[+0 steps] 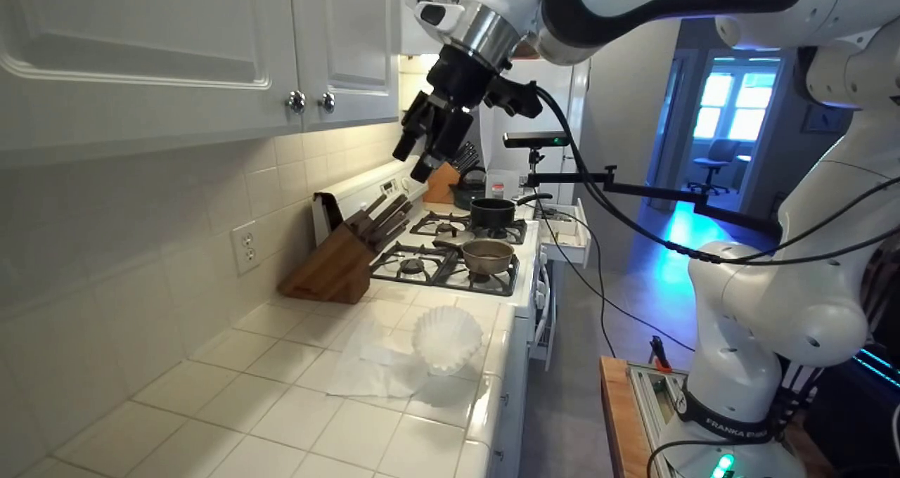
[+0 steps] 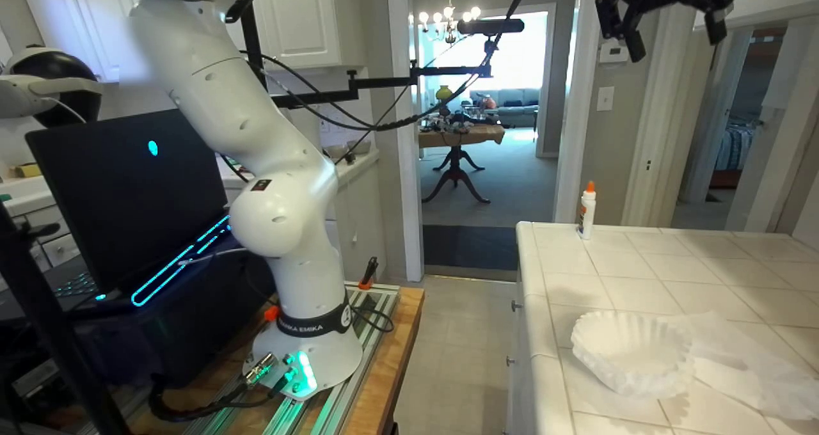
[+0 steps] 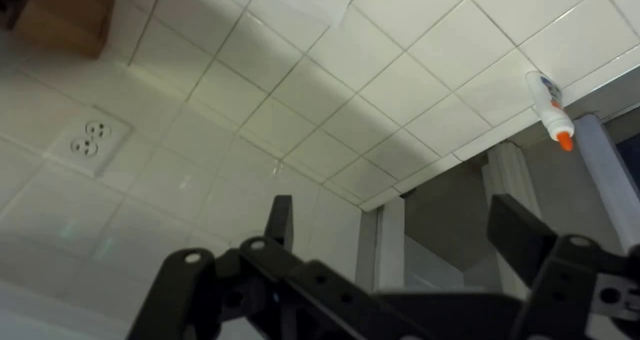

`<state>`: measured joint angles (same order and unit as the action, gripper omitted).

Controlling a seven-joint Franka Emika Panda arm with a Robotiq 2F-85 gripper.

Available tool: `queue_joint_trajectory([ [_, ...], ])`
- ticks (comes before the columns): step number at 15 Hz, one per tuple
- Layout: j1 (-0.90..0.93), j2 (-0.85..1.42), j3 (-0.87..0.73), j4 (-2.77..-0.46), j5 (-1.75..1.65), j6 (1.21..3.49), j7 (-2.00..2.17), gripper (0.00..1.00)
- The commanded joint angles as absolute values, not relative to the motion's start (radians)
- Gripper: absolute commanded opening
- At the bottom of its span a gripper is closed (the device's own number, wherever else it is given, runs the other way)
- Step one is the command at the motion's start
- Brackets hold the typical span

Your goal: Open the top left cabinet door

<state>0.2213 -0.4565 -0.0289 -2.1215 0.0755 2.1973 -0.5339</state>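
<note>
The top left cabinet door [image 1: 148, 42] is the large white panelled door at the upper left of an exterior view, and it looks shut. Its round silver knob [image 1: 296, 102] sits at the lower right corner. The matching white door [image 1: 358, 35] is beside it, with its knob [image 1: 327, 102] at lower left. My black gripper [image 1: 413, 159] is open and empty, tilted downward, to the right of both doors and apart from the knobs. It also shows at the top right of an exterior view [image 2: 675, 38]. In the wrist view the fingers [image 3: 392, 207] are wide apart; neither knob shows there.
A wooden knife block [image 1: 337, 260] and a stove with pans [image 1: 487, 256] stand below the cabinets. White paper filters [image 1: 447, 339] lie on the tiled counter [image 1: 232, 422]. A glue bottle [image 2: 587, 211] stands near the counter edge. A camera [image 1: 536, 139] on a black bar is near the arm.
</note>
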Motion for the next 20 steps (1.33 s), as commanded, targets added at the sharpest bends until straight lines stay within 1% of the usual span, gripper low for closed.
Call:
queue_joint_trajectory([
  [1,0.263,-0.378,-0.053,-1.966,0.084,2.168,-0.717,1.0],
  [2,0.231,-0.434,-0.024,-2.055,0.08,2.194,-0.625,1.0],
  [9,0.228,-0.425,-0.023,-2.045,0.08,2.193,-0.635,1.0],
  [15,0.239,-0.302,-0.059,-1.853,0.109,2.152,-0.748,1.0],
  [20,0.225,-0.21,-0.06,-1.721,0.146,2.133,-0.824,1.0],
])
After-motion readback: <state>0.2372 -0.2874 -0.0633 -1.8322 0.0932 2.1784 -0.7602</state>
